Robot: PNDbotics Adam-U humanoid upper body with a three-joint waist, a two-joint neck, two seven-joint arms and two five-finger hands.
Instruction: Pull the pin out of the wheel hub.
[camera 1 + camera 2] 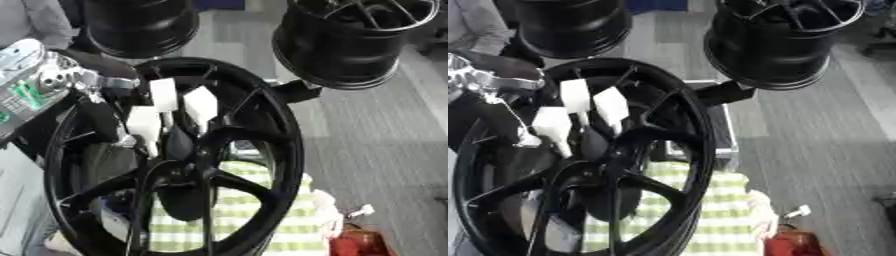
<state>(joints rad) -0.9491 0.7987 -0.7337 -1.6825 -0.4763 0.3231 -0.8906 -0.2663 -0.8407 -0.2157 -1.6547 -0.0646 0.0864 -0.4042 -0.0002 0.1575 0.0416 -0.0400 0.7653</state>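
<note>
Nearest the camera, a green and white checked cloth (262, 220) is showing through the lower spokes of the wheel hub (284, 150), a large black rim that is lying face up and filling most of both views. What is carrying the wheel is hidden behind it, so I cannot place it against any edge. Low at the right, a red object (794, 245) is lying partly cut off.

Further up, the left hand (166, 112) is reaching in from the left over the upper rim, its black and silver fingers (199, 105) pointing down toward the centre of the spokes. They are lying fairly straight and slightly spread, and I cannot see them closing on anything. Three white-headed pins are showing at the hub. So the pull is, in my judgement, still to be done.

The right hand is not appearing in either view.

Farthest off, two more black rims (354, 40) are lying.
</note>
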